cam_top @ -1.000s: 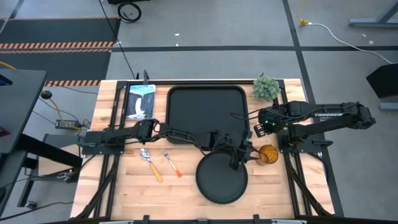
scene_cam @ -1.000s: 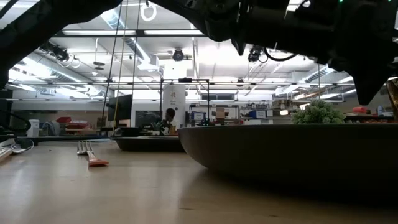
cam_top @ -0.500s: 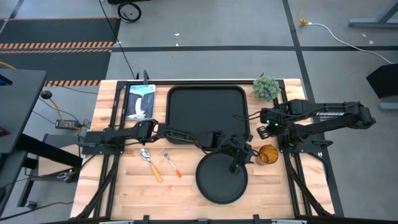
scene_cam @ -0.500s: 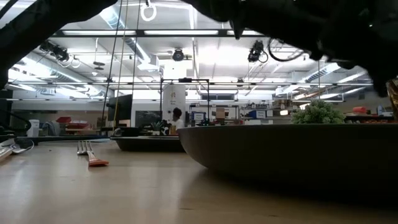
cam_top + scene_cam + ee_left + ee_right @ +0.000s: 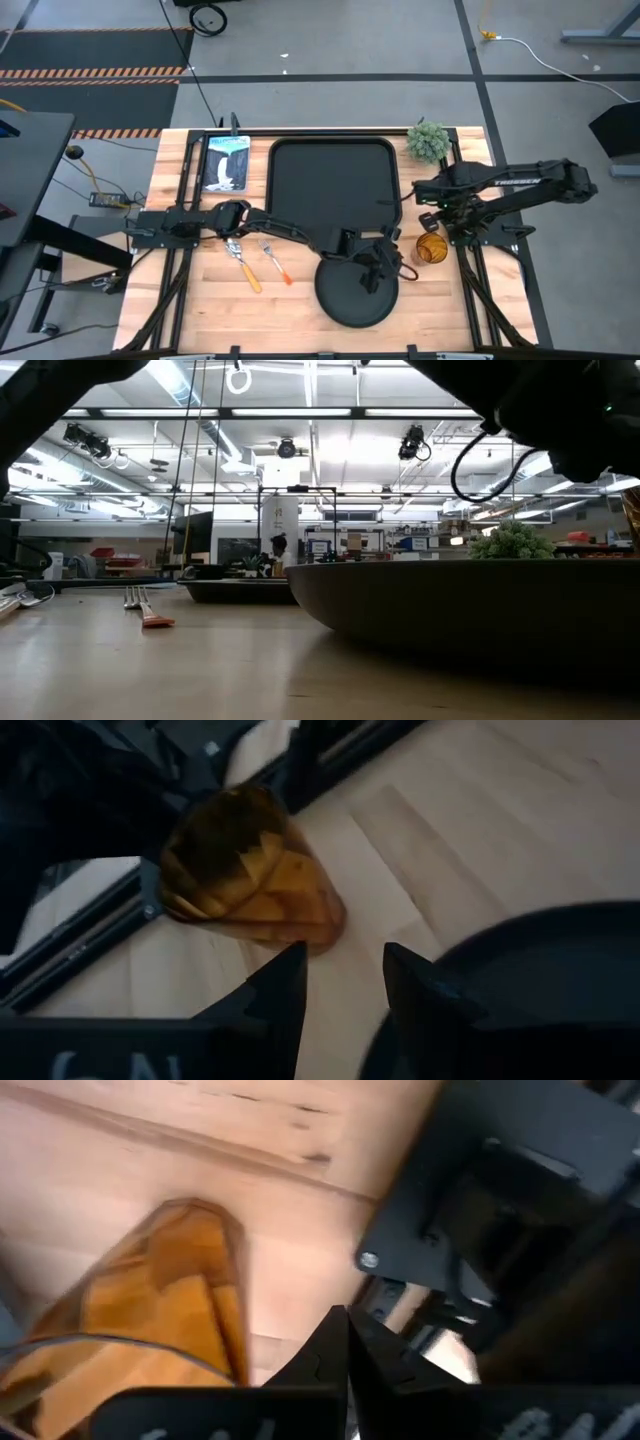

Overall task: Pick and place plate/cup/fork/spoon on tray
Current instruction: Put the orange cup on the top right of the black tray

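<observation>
The round black plate [image 5: 350, 295] lies on the table near the front edge and fills the low view [image 5: 460, 605]. The amber cup [image 5: 431, 248] stands on the table to its right. The fork [image 5: 276, 262] and the spoon [image 5: 243, 264] lie to the plate's left. The black tray [image 5: 333, 185] lies at the far middle. My left gripper [image 5: 378, 270] is open over the plate's far right rim, with the cup [image 5: 250, 880] ahead of its fingers [image 5: 345, 985]. My right gripper [image 5: 428, 210] is shut just beyond the cup [image 5: 150, 1310].
A small green plant [image 5: 428, 140] stands at the far right corner, right of the tray. A blue-and-white card [image 5: 226, 163] lies left of the tray. Black frame rails run along the table's left and right sides. Bare wood shows at the front left.
My left gripper has gone toward the table's near edge, from beside the tray's near right corner to over the plate's far right rim. My right arm has shifted its pose near the cup. The plate, cup, fork and spoon have stayed in place.
</observation>
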